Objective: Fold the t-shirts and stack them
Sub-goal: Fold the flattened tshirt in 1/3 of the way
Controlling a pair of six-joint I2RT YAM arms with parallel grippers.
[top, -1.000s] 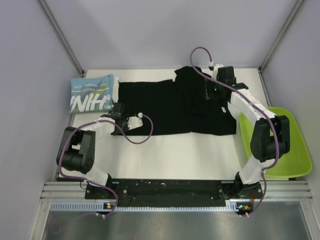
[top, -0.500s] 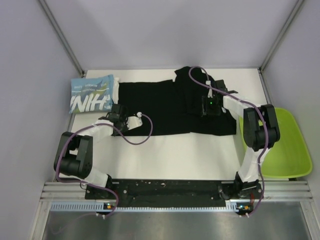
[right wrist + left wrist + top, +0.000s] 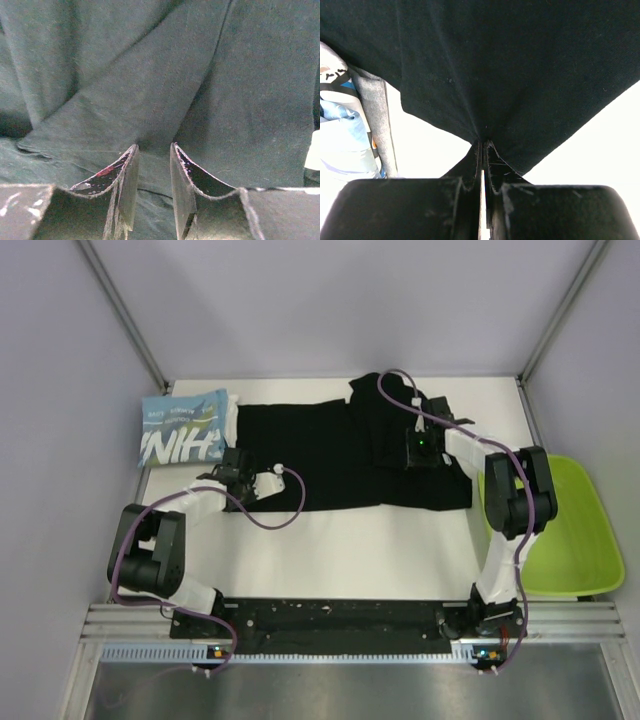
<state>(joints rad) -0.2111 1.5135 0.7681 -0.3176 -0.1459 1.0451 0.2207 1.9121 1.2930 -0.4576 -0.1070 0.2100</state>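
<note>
Right pincer (image 3: 154, 146) shifted inward over black t-shirt (image 3: 320, 455).

L arm (image 3: 148, 545): elbow out at 10 o'clock from base, forearm running to 1 o'clock. L gripper (image 3: 484, 146): jaws closed, pinching edge of black t-shirt (image 3: 520, 65). R arm (image 3: 515, 495): upright, forearm to 10 o'clock. R gripper (image 3: 152, 150): narrow gap, tips down on same shirt.

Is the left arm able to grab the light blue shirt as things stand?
Probably not yet: the light blue shirt lies close by with nothing between, but the left gripper is shut on the black shirt.
</note>
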